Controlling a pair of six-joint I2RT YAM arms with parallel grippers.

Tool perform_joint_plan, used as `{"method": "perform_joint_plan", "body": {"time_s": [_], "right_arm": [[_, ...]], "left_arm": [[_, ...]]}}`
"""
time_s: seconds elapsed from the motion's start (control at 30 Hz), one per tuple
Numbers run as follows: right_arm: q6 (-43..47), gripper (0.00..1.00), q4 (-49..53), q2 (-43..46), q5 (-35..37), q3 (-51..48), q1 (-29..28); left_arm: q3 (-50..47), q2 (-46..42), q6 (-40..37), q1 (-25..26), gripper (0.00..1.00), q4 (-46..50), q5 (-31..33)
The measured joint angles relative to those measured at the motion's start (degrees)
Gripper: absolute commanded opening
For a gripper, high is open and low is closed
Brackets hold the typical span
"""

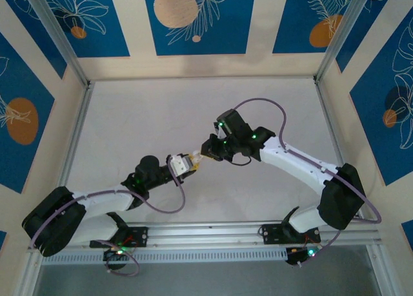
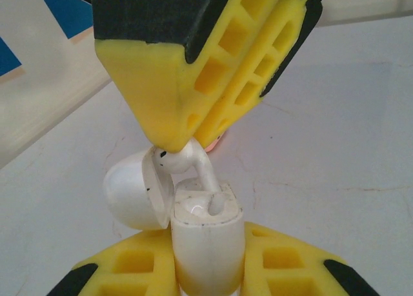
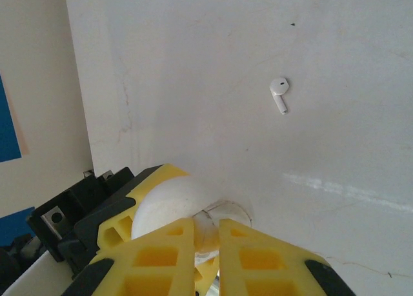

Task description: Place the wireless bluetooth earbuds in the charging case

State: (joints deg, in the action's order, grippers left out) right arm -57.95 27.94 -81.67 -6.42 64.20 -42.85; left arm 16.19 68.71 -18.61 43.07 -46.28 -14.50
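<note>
**A:** How many earbuds do you count, and where are they?

**B:** Two, both white. The first earbud (image 2: 187, 159) is pinched at its head between the tips of the right gripper (image 2: 190, 143); it is tilted, with its stem slanting down into the open top of the charging case (image 2: 206, 244); its head sits above the rim, close against the lid (image 2: 132, 193).

**A:** And the other one?

**B:** The second earbud (image 3: 279, 93) lies alone on the white table (image 3: 335, 44), well apart from both grippers; nothing touches it.

**A:** How many cases?

**B:** One; it is white and upright, and in the left wrist view its lid is swung open to the left. The left gripper (image 2: 208, 264) clamps its body, one yellow finger on each side.

**A:** How do the right gripper's jaws stand?

**B:** They are drawn in to a narrow gap around the first earbud; from that arm's own camera the two fingers stand almost together, with the rounded lid just beyond them.

**A:** Is anything pink?

**B:** A small pinkish patch (image 2: 221, 140) shows just behind the right gripper's fingertips; it is too hidden to say what it is.

**A:** And from above?

**B:** The two grippers meet tip to tip near the middle of the table, one arm reaching in from each side; the case and the earbud are too small there to make out.
</note>
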Motion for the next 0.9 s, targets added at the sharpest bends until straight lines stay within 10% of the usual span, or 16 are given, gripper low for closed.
{"method": "perform_joint_plan", "body": {"time_s": [0.9], "right_arm": [[-4.6, 0.29, -7.4, 1.0, -2.2, -2.2, 0.2]], "left_arm": [[-1.4, 1.6, -1.5, 1.0, 0.20, -8.0, 5.8]]}}
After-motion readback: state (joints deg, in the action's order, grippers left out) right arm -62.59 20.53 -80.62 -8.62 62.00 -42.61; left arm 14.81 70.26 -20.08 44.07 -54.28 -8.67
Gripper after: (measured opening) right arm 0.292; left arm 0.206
